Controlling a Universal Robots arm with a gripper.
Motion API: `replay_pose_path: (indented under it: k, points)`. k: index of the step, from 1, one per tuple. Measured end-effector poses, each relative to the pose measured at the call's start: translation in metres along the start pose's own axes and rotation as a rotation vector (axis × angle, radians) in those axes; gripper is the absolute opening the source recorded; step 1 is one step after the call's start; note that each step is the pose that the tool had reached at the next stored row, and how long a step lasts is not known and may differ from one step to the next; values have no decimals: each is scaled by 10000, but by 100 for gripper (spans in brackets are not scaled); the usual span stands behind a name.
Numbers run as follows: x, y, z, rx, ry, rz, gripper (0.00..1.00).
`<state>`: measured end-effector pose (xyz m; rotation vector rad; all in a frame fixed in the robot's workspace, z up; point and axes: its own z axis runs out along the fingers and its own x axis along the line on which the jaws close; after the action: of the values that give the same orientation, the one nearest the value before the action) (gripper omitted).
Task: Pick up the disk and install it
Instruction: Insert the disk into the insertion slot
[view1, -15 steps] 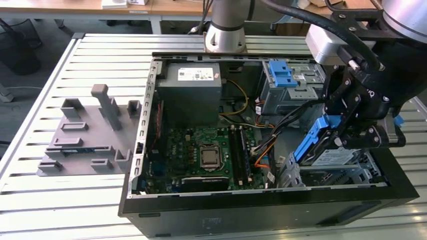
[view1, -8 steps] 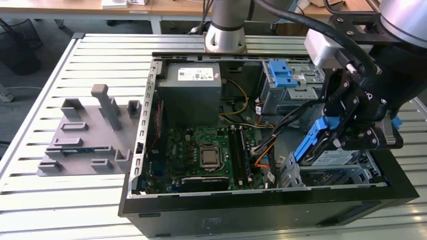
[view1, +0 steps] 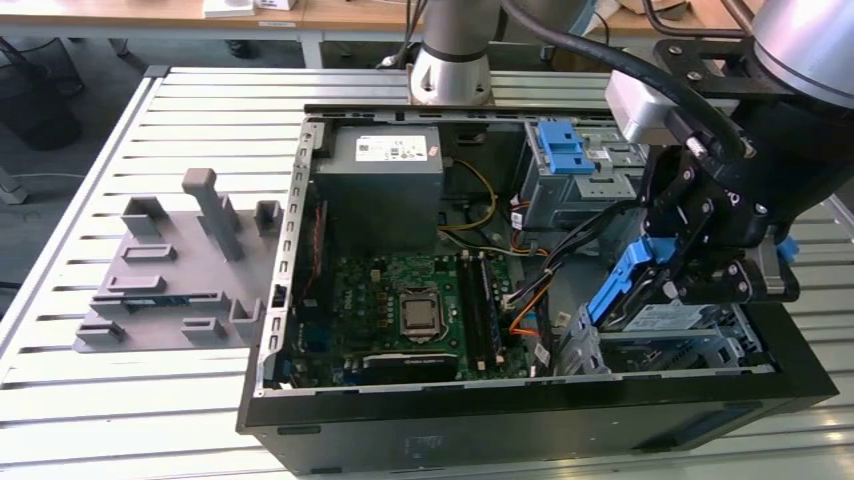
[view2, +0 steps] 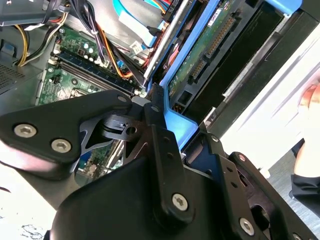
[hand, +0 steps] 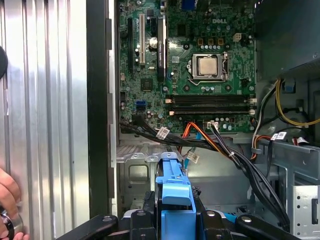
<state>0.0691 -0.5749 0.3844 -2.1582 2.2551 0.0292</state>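
Observation:
My gripper (view1: 697, 288) hangs over the front right corner of the open computer case (view1: 287, 300) in the exterior view and is shut on the disk (view1: 663, 318). The disk is tilted, with its blue rail (view1: 614, 285) pointing up and its labelled face low in the metal drive bay (view1: 667, 350). The first wrist view has the disk's blue bracket (hand: 174, 192) clamped between the black fingers (hand: 206, 216), above the empty bay floor (hand: 137, 175). In the second wrist view the disk's green circuit-board underside (view2: 197, 57) and blue bracket (view2: 175, 125) sit beside one finger (view2: 156, 107).
Inside the case are the motherboard (view1: 407, 305), a grey power-supply box (view1: 380, 175), a blue latch (view1: 561, 145) on the upper drive cage, and cables (view1: 534, 290) next to the bay. A grey fixture plate (view1: 174, 270) lies on the table, exterior view's left. A person's hand (hand: 7, 200) is nearby.

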Motion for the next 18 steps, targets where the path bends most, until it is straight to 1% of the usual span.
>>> replay_pose_path:
  k: [7, 18]
  points:
    - [1, 0, 27, 0, 1, 0, 36]
    - [1, 0, 31, 1, 2, 0, 38]
